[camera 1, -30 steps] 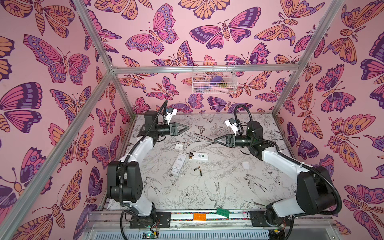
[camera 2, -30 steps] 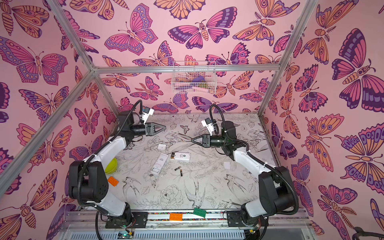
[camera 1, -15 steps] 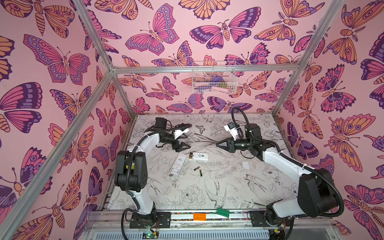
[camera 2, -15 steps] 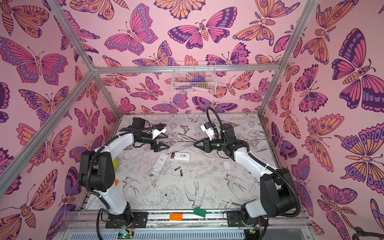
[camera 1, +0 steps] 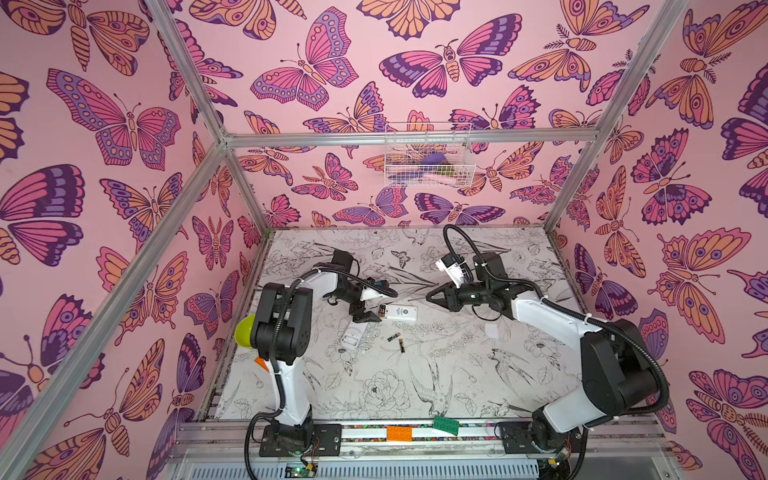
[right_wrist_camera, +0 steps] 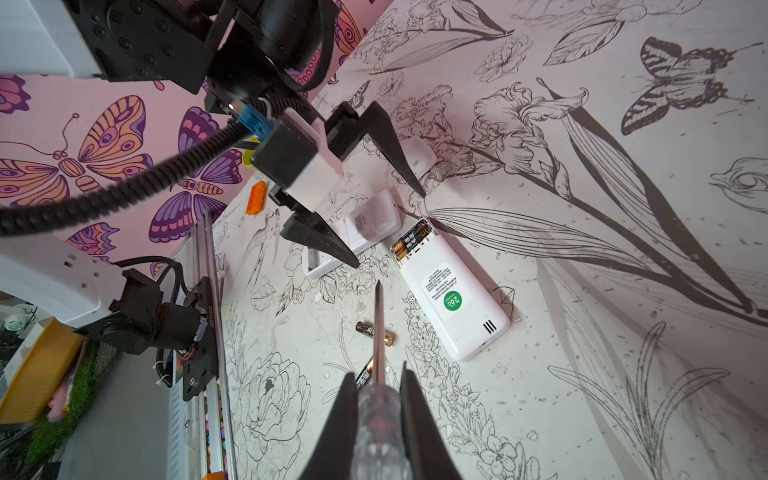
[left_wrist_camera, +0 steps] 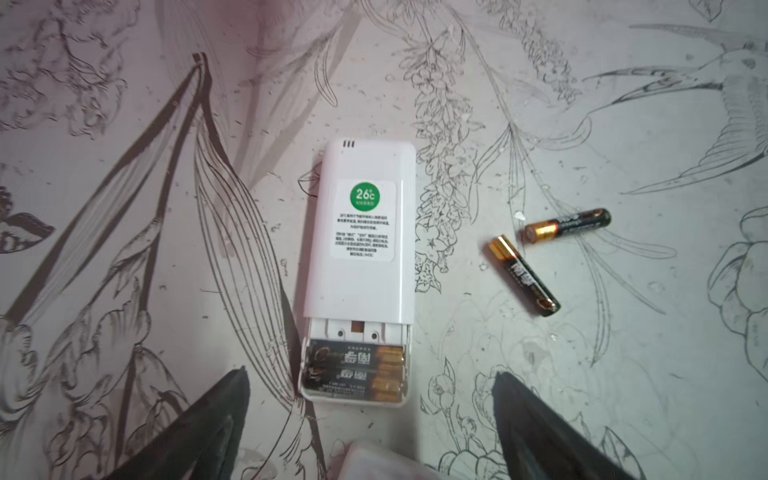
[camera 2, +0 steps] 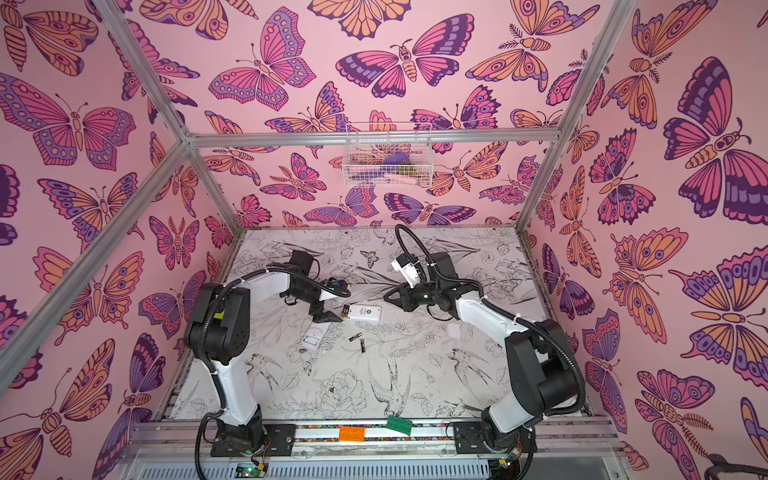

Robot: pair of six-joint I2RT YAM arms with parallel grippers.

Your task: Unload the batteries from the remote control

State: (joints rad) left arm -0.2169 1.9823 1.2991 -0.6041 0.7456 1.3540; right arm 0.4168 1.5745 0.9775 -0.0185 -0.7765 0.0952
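At the remote control's (left_wrist_camera: 361,249) open end, two batteries (left_wrist_camera: 353,370) lie seated. The left pincer (left_wrist_camera: 370,374) hangs there, wide open and empty, apparently to brace it. The right pincer (right_wrist_camera: 378,372) clamps a screwdriver (right_wrist_camera: 376,411), presumably for prying.

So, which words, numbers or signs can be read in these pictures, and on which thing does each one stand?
"26c": white, on the green circle of the sticker on the white remote.
Small print under it: too small to read.
Labels on the batteries: large characters, "南孚".
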